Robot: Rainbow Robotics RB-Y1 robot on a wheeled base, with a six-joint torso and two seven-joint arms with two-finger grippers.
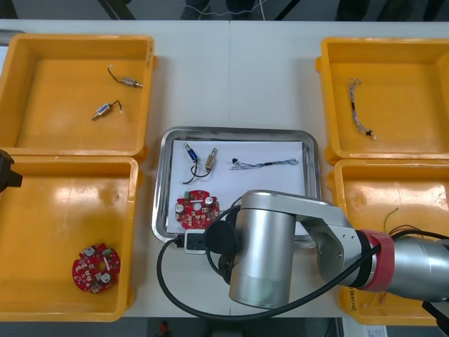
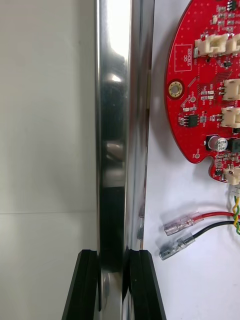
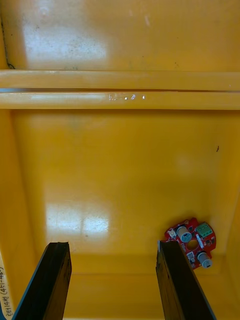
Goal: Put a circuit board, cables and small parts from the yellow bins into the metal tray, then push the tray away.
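Right claw point(image 2: 112, 257) is pinching the near rim of the shiny rectangular metal tray point(image 2: 113, 125), one black finger on each side, closed to the rim's thickness. The grip is sitting about mid-rim.

Tray is sitting on the worktop point(image 1: 231, 77) between the yellow plastic bins point(image 1: 77, 91), already loaded: round red circuit board point(image 2: 210, 90), thin cables point(image 1: 263, 164), small metal parts point(image 1: 200, 154). Looks like only the push is left.

Risks as I'm reading them:
- One-handed grip: the tray could yaw when pushed and clip a bin wall.
- Thin polished rim: the fingers could slip off mid-push.
- Any lift while pushing would tip the tray, so the board and parts slide.
- The red and black leads point(image 2: 200, 222) are lying near the gripped rim, so they could snag.
- Overshoot could take it off the far edge.

Left claw point(image 3: 112, 247) is hanging wide open and empty over the near left bin, near a spare red board point(image 3: 191, 242).
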